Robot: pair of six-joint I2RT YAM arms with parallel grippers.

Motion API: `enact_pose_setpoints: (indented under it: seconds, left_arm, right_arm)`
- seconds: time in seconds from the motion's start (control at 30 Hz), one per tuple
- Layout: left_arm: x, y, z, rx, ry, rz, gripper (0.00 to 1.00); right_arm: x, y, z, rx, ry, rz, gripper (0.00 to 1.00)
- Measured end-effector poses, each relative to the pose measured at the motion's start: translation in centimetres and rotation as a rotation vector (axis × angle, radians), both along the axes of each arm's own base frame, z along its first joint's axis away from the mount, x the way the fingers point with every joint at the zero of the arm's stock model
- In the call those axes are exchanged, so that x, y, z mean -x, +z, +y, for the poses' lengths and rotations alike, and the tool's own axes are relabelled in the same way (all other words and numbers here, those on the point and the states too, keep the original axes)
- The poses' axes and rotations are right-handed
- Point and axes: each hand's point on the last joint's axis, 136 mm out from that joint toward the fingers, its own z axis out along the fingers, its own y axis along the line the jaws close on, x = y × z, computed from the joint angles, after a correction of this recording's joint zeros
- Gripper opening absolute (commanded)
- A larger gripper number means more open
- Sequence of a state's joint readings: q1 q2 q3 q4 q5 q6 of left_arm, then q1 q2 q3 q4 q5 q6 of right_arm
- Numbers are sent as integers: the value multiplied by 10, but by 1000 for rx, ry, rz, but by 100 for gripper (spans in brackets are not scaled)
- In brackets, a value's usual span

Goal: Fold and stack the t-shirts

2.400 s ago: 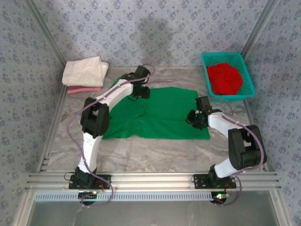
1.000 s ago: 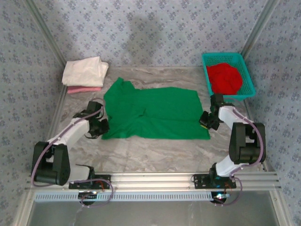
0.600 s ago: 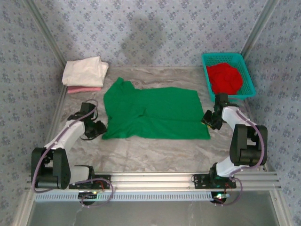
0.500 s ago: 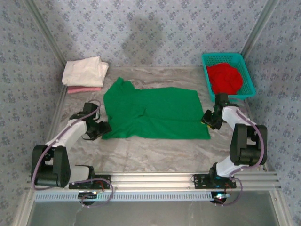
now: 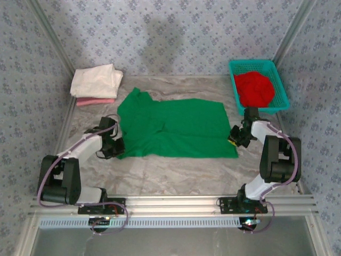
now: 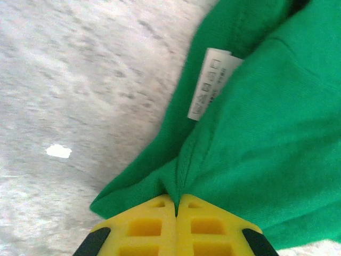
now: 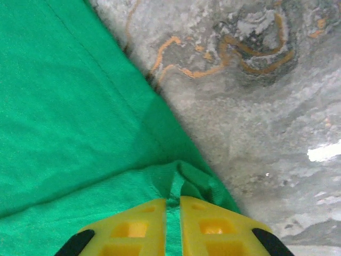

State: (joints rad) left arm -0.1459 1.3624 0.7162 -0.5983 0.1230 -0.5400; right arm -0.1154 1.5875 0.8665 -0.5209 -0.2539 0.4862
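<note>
On t-shirt [image 5: 176, 125]: left gripper [image 6: 177, 198], right gripper [image 7: 173, 200], clamped

For the left gripper [image 5: 115, 145]: formerly stretched over the far-left part of the green t-shirt [image 5: 176, 128], now drawn back toward the left edge of the table [image 5: 160, 172] and, after sitting just beside the cloth a moment ago, clamped on its near-left corner. For the right gripper [image 5: 235, 140]: formerly above the shirt's near-right area, now farther out toward the table's right edge, pinching the near-right corner of the hem. For the far-left sleeve [image 5: 133, 98]: earlier covered by the left arm, now exposed.
</note>
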Motion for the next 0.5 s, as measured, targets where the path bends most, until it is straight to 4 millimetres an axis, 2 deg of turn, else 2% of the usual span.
enact_pose_setpoints:
  seconds: [0.07, 0.2, 0.27, 0.5]
  left_arm:
    - [-3, 5, 10, -10, 46, -19, 0]
    - [-7, 19, 27, -39, 112, -75, 0]
    - [-5, 20, 33, -52, 128, -71, 0]
    - [11, -4, 34, -57, 132, 66, 0]
  right_arm:
    - [2, -2, -3, -7, -13, 6, 0]
    - [5, -3, -7, -10, -29, 8, 0]
    - [5, -3, -9, -9, -35, 5, 0]
    - [4, -3, -11, -11, -44, -2, 0]
